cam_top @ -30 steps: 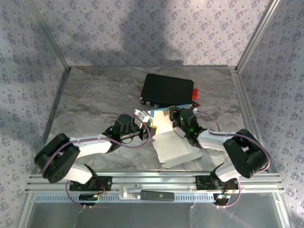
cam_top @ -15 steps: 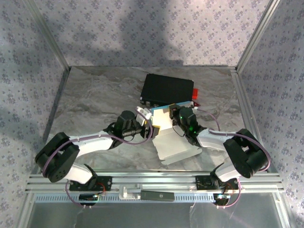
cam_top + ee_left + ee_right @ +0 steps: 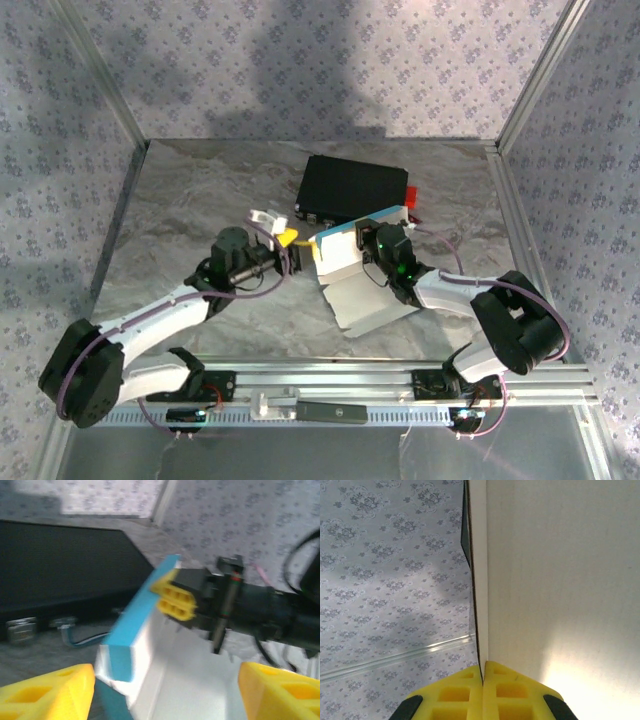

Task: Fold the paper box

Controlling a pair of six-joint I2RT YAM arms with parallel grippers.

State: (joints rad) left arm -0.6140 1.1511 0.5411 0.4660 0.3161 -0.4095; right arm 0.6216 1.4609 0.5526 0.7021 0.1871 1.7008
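The paper box (image 3: 365, 300) sits half-formed on the tabletop (image 3: 190, 200), right of its middle and just in front of a black hard case (image 3: 352, 190). The right end effector (image 3: 366, 236) is pinched tight on the box's raised, blue-backed wall, apparently to hold that panel upright while the rest gets folded. The left end effector (image 3: 292, 250) hovers just left of the box, fingers spread wide and gripping nothing. I'd guess it is lined up to catch a side flap.
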